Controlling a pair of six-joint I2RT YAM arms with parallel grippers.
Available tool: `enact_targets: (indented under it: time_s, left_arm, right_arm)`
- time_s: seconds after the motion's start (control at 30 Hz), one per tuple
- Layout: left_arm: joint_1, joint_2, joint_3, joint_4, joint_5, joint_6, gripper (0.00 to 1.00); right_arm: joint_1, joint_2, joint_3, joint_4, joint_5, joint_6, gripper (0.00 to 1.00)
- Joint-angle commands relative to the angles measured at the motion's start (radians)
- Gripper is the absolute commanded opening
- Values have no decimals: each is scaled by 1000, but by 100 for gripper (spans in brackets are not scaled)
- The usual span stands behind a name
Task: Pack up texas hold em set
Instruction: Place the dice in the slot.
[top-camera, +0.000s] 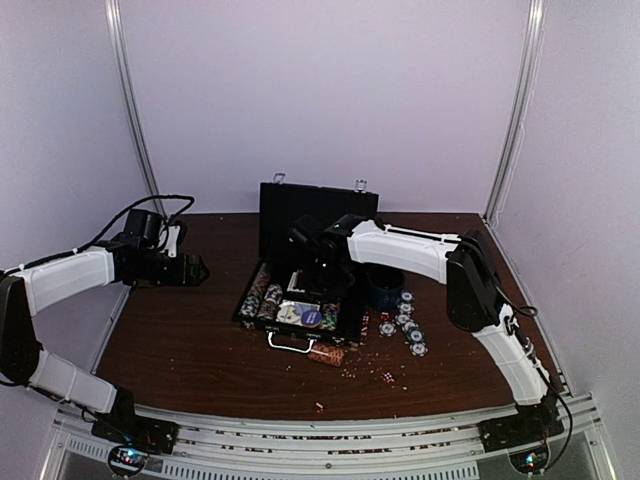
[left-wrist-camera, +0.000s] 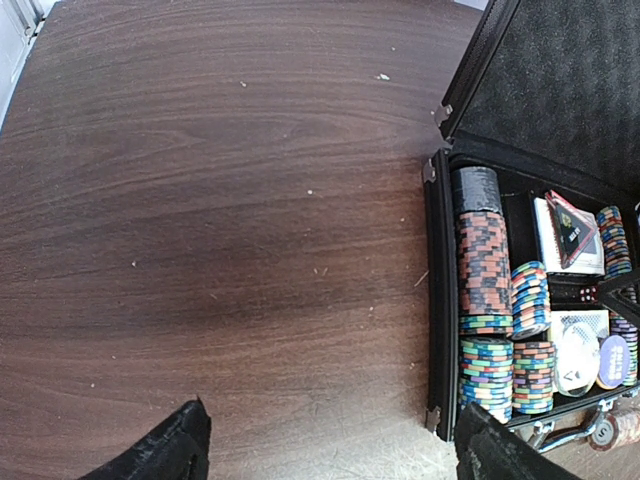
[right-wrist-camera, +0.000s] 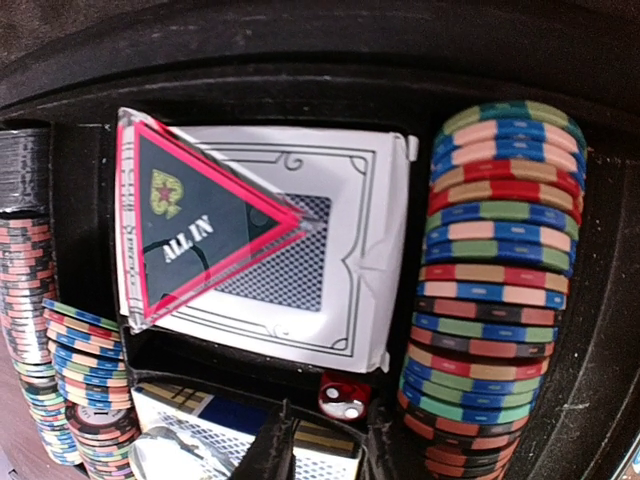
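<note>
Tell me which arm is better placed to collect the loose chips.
Right. The loose chips lie right of the case, near the right gripper; the left gripper hovers on the opposite side.

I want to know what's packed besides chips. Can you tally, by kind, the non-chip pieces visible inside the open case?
card decks: 2
ALL IN triangle: 1
round buttons: 2
red die: 1
Total: 6 in view
</note>
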Motion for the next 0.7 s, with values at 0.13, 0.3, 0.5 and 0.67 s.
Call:
enact_targets:
  time_s: [0.13, 0.3, 0.5, 0.67]
  left_arm:
    - [9, -22, 14, 7, -1, 11, 87]
    - [9, -22, 48, -43, -29, 15, 87]
    - [8, -18, 70, -80, -39, -22, 87]
    - [8, -34, 60, -79, -36, -61, 87]
  right_arm:
    - [0, -30, 8, 30, 34, 5, 27]
    - [0, -88, 10, 90, 34, -40, 35]
    - [8, -190, -8, 92, 62, -153, 42]
    - [93, -319, -117, 63, 107, -256, 52]
